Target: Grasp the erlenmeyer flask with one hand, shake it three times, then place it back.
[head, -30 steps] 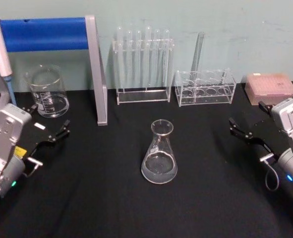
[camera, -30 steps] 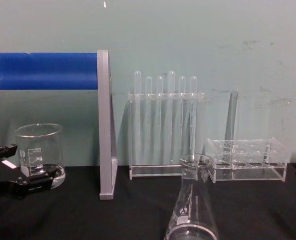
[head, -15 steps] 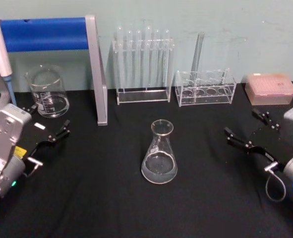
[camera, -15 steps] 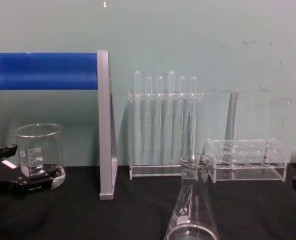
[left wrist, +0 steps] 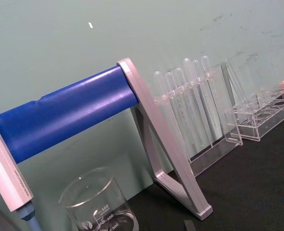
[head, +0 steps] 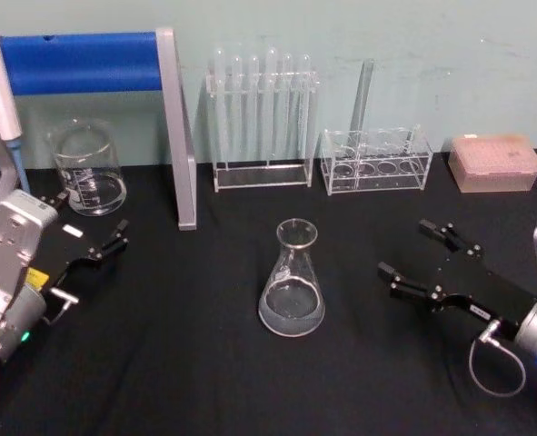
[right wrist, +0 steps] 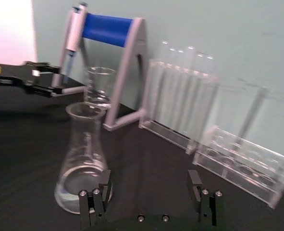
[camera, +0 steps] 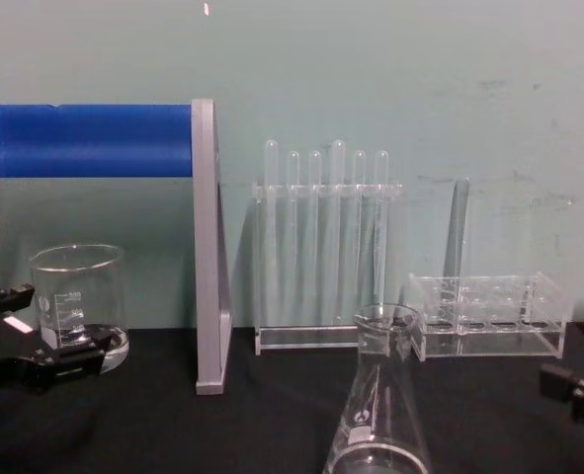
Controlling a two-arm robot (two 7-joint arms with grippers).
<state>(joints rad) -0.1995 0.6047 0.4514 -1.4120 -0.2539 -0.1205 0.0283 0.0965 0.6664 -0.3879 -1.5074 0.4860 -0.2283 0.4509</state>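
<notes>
Flask (head: 292,282) upright, mid tabletop, standing free. Right gripper (head: 409,250) near it on right-edge side, jaws spread wide, aimed at flask. Flask outside gap, not touched. Left gripper (head: 88,221) parked near left edge, jaws apart.

Head view above, chest view low; shared erlenmeyer flask (head: 292,282)

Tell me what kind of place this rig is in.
Most likely a chemistry lab bench, possibly a staged one: an erlenmeyer flask stands in the middle, with a rack of test tubes and a graduated beaker behind it.
</notes>
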